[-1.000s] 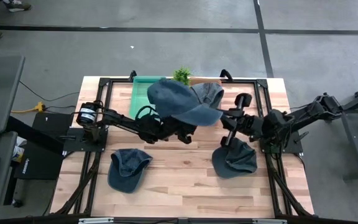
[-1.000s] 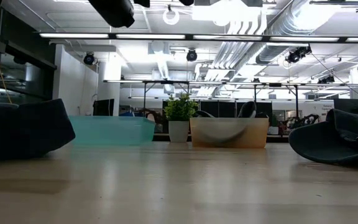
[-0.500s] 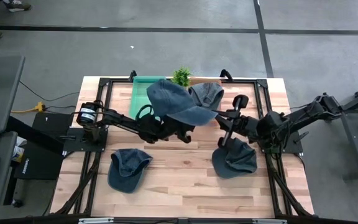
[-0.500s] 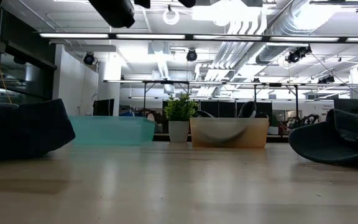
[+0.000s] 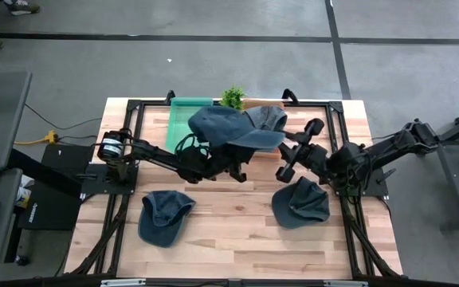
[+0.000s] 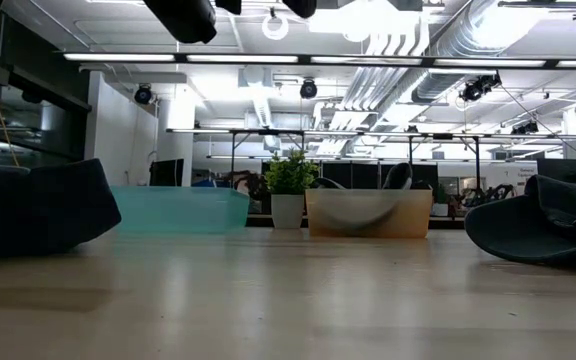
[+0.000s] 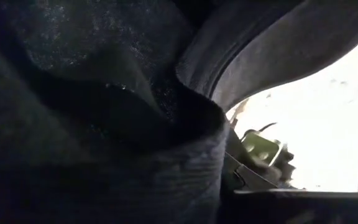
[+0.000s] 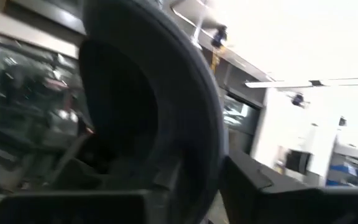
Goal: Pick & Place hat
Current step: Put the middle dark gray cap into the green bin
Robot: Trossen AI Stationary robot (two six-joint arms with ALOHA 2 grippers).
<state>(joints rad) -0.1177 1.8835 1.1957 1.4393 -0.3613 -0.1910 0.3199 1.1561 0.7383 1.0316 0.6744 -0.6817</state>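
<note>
From above, a blue-grey cap (image 5: 228, 127) is held raised over the table's far middle, toward twelve o'clock from the table centre, partly covering the teal bin (image 5: 183, 115) and a second cap (image 5: 269, 118) that sits in the tan bin behind it. The left gripper (image 5: 231, 163) sits directly under that raised cap, at its six o'clock, with its fingers pinched tight on the fabric; its wrist camera shows almost nothing but dark cloth. The right gripper (image 5: 293, 155) is at the cap's four o'clock, near the brim, its fingers slightly open and opening, and I cannot tell whether they touch it. Two more caps lie on the wooden table (image 5: 229, 231): one (image 5: 164, 215) near eight o'clock, another (image 5: 301, 203) near four o'clock. A small plant (image 5: 232, 97) stands at the far edge.
</note>
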